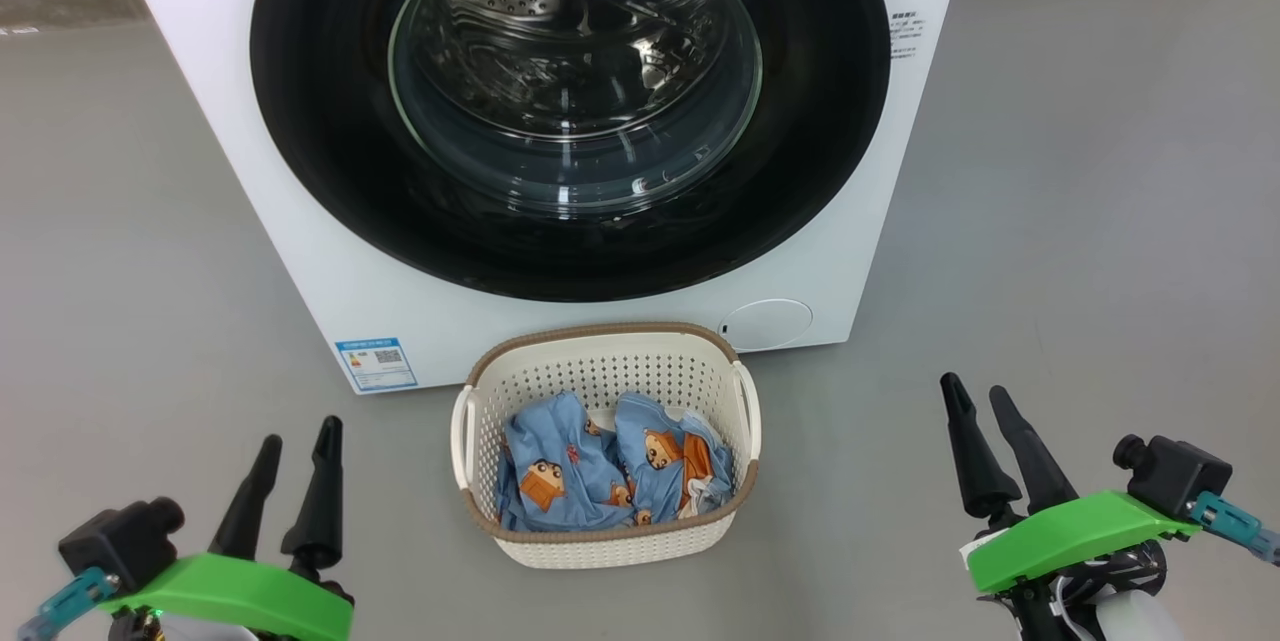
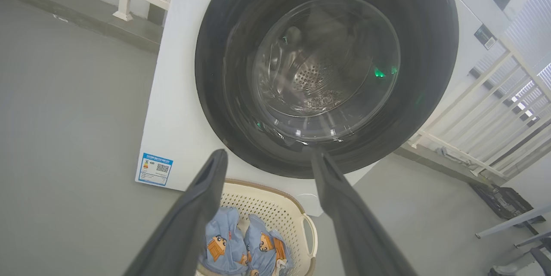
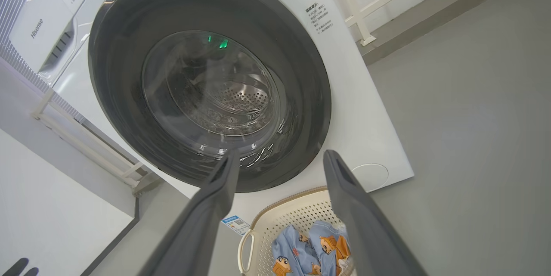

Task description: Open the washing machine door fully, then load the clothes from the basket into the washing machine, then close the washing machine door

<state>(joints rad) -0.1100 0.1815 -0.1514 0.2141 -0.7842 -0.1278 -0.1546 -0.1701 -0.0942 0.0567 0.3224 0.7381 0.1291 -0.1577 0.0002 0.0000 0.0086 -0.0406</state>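
Grey matt floor [image 1: 1080, 221], smooth. Item one: washing machine [image 1: 300, 251], white boxy front, blue label [image 1: 376, 363] low on one side, round cap [image 1: 768, 323] low on the other. Item two: door [image 1: 330, 161], shut flush against that front; a wide glossy black ring around a bulging clear glass bowl [image 1: 575, 71], with a perforated steel drum visible through it; no handle or hinge side can be made out. Item three: basket [image 1: 600, 376], cream plastic, perforated walls, brown woven-look rim, on the floor just beside the machine's foot, below the door. Item four: clothes [image 1: 590, 471], soft crumpled light-blue cloth with orange-brown bears, heaped inside the basket. Left claw [image 1: 300, 433] and right claw [image 1: 975, 387]: long dark tapered fingers, parted, nothing between them, low at either side of the basket. The door lies ahead of and above both, roughly centred between them, so neither looks clearly nearer. The opening pull likely depends on finding the ring's free edge, and a swinging door may pass over the basket.
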